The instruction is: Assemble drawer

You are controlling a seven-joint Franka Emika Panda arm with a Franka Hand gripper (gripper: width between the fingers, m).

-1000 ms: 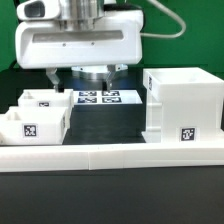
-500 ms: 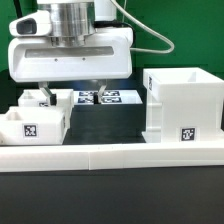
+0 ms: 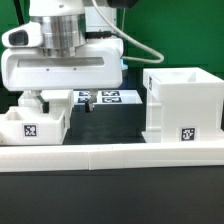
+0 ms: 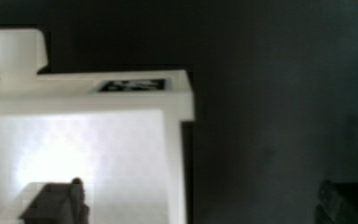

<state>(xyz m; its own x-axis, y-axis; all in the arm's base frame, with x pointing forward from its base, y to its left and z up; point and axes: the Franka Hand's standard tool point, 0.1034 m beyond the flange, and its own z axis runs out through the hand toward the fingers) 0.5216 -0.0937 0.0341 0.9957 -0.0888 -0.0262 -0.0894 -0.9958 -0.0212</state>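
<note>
Housing [image 3: 182, 100] of the drawer stands well to one side of the pincer [image 3: 60, 100] in the exterior view. A front tray [image 3: 35, 125] sits just below it, and the pincer's broad white body blocks the ground behind. In the wrist view the fingers [image 4: 55, 200] gape wide, gripping nothing. A knobbed tray [image 4: 87, 130] lies beneath one finger, cut off by the frame.

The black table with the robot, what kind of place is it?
Probably a robot lab bench: a gripper hangs over a black table, with a marker board and a white tagged drawer housing.
</note>
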